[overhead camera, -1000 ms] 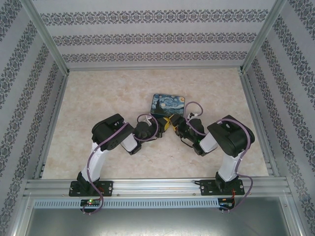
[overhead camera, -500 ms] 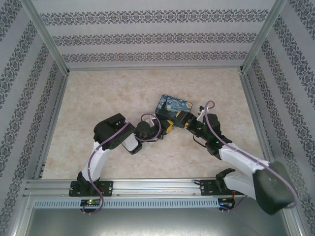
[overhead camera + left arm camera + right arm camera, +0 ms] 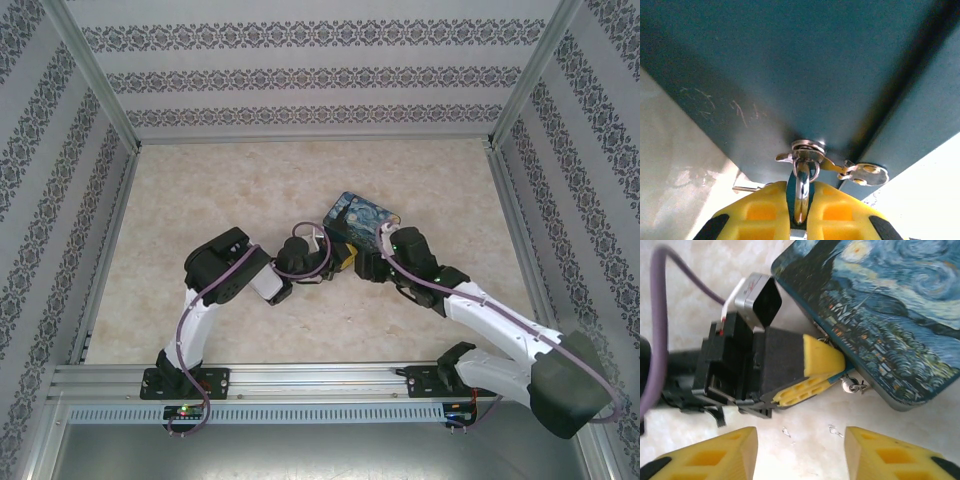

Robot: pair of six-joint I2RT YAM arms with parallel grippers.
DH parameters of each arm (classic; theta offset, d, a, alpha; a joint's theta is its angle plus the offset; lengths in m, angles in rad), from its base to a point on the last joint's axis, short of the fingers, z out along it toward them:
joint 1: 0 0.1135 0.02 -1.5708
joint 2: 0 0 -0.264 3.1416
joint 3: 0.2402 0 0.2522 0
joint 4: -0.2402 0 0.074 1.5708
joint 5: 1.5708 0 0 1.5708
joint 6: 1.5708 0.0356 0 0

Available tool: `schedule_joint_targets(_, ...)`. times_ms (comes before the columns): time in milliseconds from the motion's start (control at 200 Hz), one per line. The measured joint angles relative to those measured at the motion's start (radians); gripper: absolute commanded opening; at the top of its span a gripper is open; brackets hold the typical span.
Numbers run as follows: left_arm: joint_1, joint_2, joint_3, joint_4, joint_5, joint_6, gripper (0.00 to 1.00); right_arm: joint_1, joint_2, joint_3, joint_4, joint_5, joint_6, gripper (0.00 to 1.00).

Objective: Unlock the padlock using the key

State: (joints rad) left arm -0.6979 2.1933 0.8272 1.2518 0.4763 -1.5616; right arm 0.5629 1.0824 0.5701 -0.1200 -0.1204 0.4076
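Meeting at the near edge of one tin [image 3: 362,214] printed with a starry night sky, two arms and their two grippers work a single padlock [image 3: 801,192] on the marbled table [image 3: 200,210]. The left gripper [image 3: 345,258] is clenched on the padlock. Its yellow fingers [image 3: 755,215] are pinched together around the steel shackle, which threads the small hasp [image 3: 807,148] on the tin's dark side wall, while the lock's body is hidden between the pads. One small silver tab [image 3: 867,173] hangs just beside the hasp. The right gripper [image 3: 800,440] hovers close to its partner with its fingers spread apart and nothing between them, touching neither tin nor lock. Compared with a second ago, the tin has slid a little to the right and now sits at an angle rather than square to the arms. The right arm, then folded high at the elbow, now lies stretched low across the table's right front, and the left gripper has followed the tin rightward.
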Motion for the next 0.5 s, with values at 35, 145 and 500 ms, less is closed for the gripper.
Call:
schedule_joint_targets(35, 0.001, -0.007, 0.003, -0.023, 0.010, 0.010, 0.00, 0.008, 0.010, 0.005, -0.008, 0.007, -0.016, 0.44)
schedule_joint_targets(145, 0.007, -0.030, 0.018, -0.098, 0.037, 0.037, 0.00, 0.023, 0.044, 0.019, -0.028, 0.038, -0.059, 0.43)
schedule_joint_targets(500, 0.021, -0.072, 0.037, -0.228, 0.095, 0.089, 0.00, 0.081, 0.210, 0.121, -0.071, 0.142, -0.143, 0.38)
